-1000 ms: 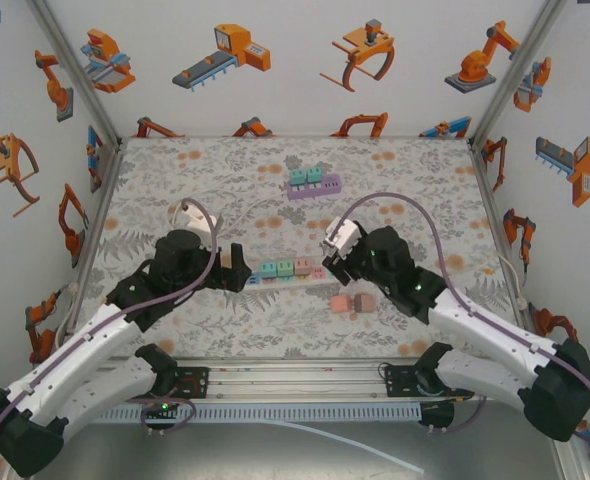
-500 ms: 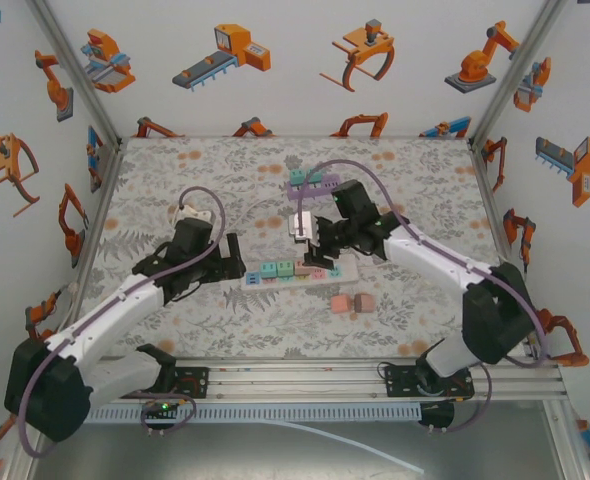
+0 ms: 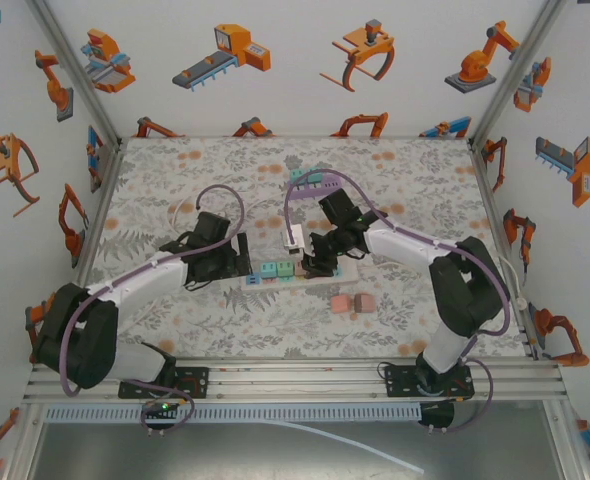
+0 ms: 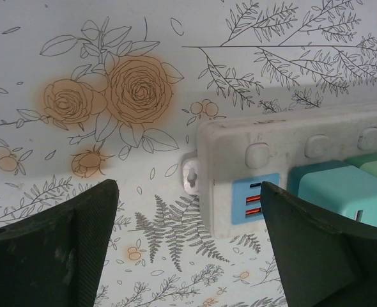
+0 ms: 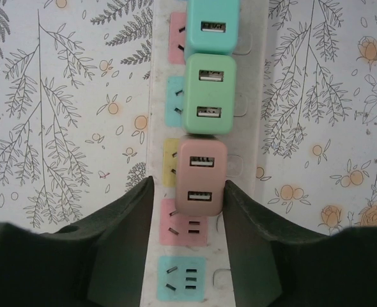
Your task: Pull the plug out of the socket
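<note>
The right claw [image 5: 188, 185] is narrow, and its two dark fingers [image 5: 121, 243] stand on each side of the pink plug [image 5: 201, 173]. This plug sits in the white socket strip [image 5: 257, 96], directly between the fingertips. One finger seems to touch the side of the plug. On the other side a thin line of the strip shows between finger and plug, so I cannot say it is gripped. Just beyond this claw, along the strip, a green plug [image 5: 209, 96] and then a teal plug [image 5: 213, 25] are also plugged in.

The left claw [image 4: 187, 188] is wide and holds nothing. The end of the socket strip [image 4: 291, 134], with its blue USB panel [image 4: 255, 198], lies between its fingers [image 4: 48, 249], closer to one of them. Both claws are low over the flowered surface [image 3: 175, 190], the left at the end of the strip [image 3: 297, 278] and the right near its middle.
</note>
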You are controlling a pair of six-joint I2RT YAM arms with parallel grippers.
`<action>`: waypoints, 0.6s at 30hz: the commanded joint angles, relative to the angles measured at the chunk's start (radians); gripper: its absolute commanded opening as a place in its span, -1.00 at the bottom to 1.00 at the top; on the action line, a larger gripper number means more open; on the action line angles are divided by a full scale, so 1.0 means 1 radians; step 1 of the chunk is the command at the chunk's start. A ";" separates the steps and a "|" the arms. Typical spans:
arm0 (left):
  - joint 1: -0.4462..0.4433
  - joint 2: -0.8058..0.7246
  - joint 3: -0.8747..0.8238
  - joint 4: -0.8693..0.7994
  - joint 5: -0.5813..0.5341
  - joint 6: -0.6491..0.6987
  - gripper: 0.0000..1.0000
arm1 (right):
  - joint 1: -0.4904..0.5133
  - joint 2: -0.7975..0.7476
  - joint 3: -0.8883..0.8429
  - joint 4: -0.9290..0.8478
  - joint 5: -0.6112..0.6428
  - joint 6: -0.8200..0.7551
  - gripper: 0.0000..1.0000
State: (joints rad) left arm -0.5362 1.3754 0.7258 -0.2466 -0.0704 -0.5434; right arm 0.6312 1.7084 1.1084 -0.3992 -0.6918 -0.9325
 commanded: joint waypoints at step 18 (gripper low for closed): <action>-0.036 0.080 -0.013 -0.040 0.036 0.038 0.52 | 0.001 0.052 0.042 0.058 -0.061 0.060 -0.45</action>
State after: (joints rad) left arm -0.5514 1.4162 0.7277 -0.2241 -0.0528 -0.5381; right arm 0.6277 1.7420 1.1152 -0.3618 -0.6991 -0.9031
